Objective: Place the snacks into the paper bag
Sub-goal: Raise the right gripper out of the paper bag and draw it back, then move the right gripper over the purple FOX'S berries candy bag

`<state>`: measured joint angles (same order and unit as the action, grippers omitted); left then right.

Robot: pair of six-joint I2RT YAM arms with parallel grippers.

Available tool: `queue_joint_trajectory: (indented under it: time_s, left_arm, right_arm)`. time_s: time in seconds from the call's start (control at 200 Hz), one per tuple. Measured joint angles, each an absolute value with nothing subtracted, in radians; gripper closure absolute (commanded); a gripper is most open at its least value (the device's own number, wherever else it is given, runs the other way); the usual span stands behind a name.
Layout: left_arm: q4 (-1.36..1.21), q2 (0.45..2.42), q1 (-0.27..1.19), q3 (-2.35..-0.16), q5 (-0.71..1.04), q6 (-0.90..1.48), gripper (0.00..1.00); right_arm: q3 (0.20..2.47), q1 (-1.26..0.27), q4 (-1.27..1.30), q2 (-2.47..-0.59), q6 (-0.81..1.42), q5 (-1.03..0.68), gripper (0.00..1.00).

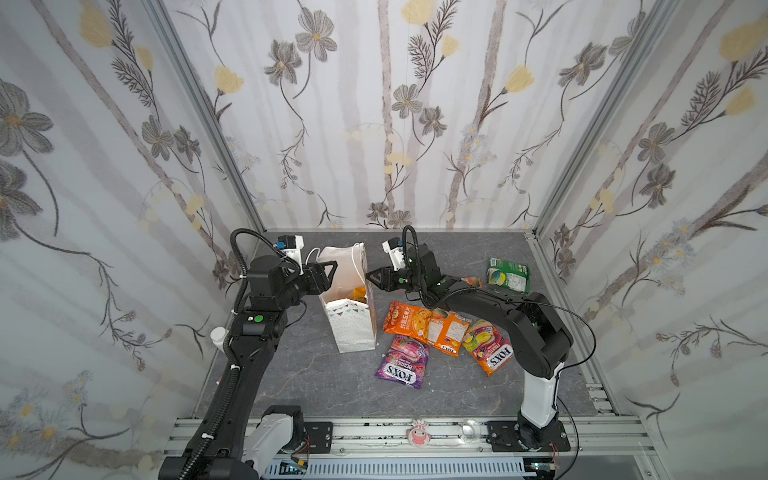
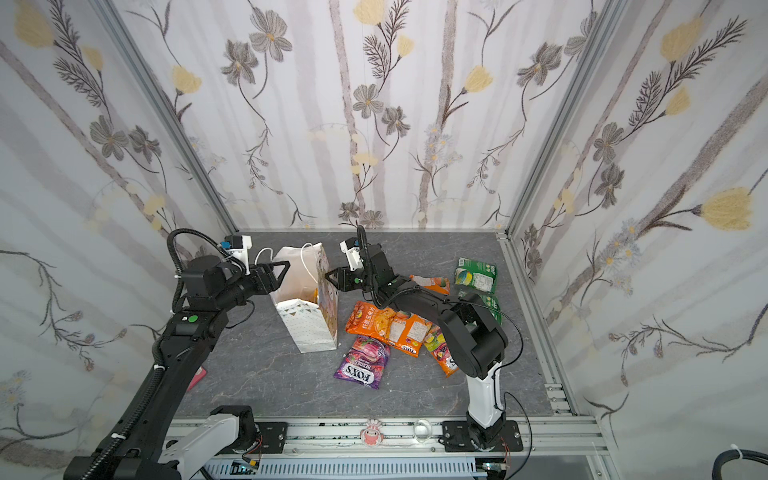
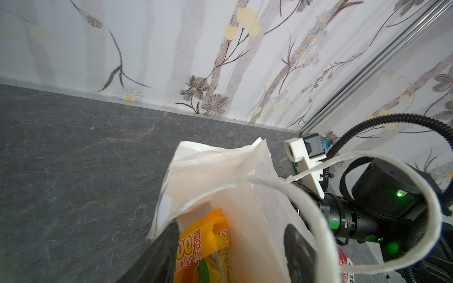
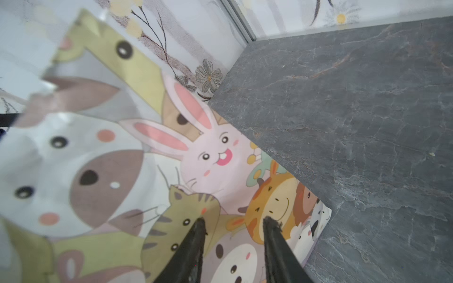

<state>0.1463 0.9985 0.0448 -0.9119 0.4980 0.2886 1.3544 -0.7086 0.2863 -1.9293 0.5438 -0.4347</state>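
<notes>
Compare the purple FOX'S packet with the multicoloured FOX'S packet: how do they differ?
The purple FOX'S packet reads BERRIES; the multicoloured FOX'S packet reads FRUITS. The purple one lies nearer the paper bag; the multicoloured one nearer the right arm. Both lie flat on the table.

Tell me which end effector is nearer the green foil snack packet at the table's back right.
Right. The right end effector sits at the white paper gift bag's side facing that green packet; the left end effector is at the bag's far rim.

Paper bag (image 1: 353,328) upright on table (image 1: 324,382), packet (image 3: 196,247) inside, snacks (image 1: 424,324) scattered to its right
</notes>
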Motion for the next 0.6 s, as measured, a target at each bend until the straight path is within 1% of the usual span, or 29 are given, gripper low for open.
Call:
queue_joint_trajectory:
  time_s: [0.15, 0.215, 0.455, 0.599]
  left_arm:
    - [0.146, 0.996, 0.045, -0.910, 0.498, 0.289, 0.33]
    - [0.146, 0.996, 0.045, -0.910, 0.497, 0.289, 0.33]
    - [0.146, 0.995, 0.045, -0.910, 0.490, 0.288, 0.32]
    - [0.157, 0.993, 0.045, -0.918, 0.473, 0.283, 0.31]
  right_arm:
    - [1.341, -0.701, 0.242, -1.893, 0.522, -0.417, 0.59]
    - [1.318, -0.699, 0.238, -1.859, 0.513, -0.406, 0.57]
    - [1.217, -0.696, 0.171, -1.686, 0.468, -0.295, 0.53]
    - [1.111, -0.698, 0.126, -1.567, 0.458, -0.221, 0.52]
